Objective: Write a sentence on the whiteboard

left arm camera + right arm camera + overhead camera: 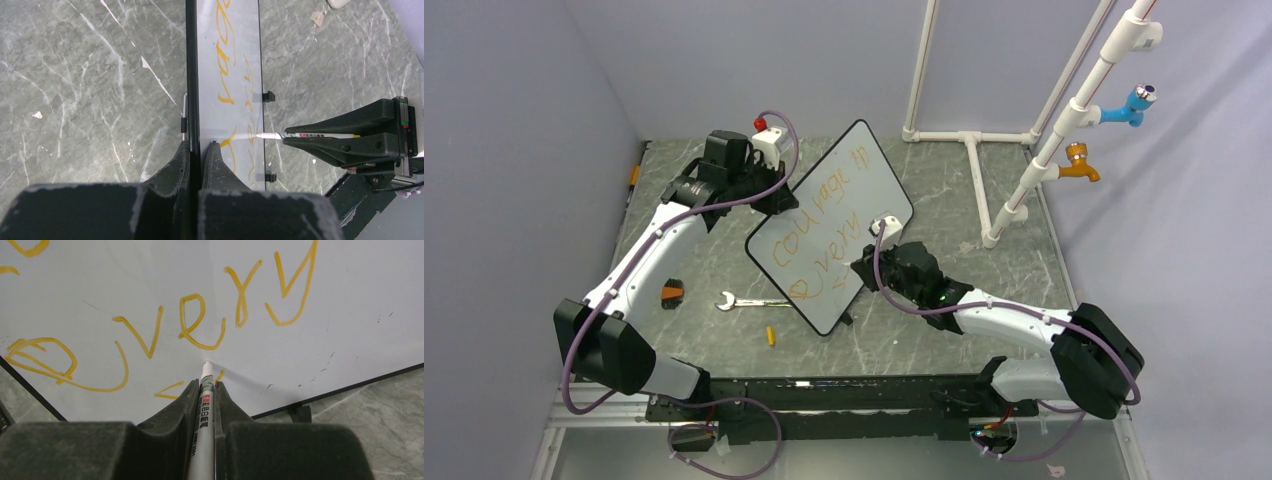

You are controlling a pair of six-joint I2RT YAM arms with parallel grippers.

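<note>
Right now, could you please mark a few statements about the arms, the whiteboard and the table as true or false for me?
1. The left gripper is shut on the rim of the whiteboard. True.
2. The right gripper is open and empty. False: it is shut on a white marker whose tip meets the board.
3. The sentence is written in blue. False: the letters are orange.
4. A wrench lies on the table beside the board. True.
</note>
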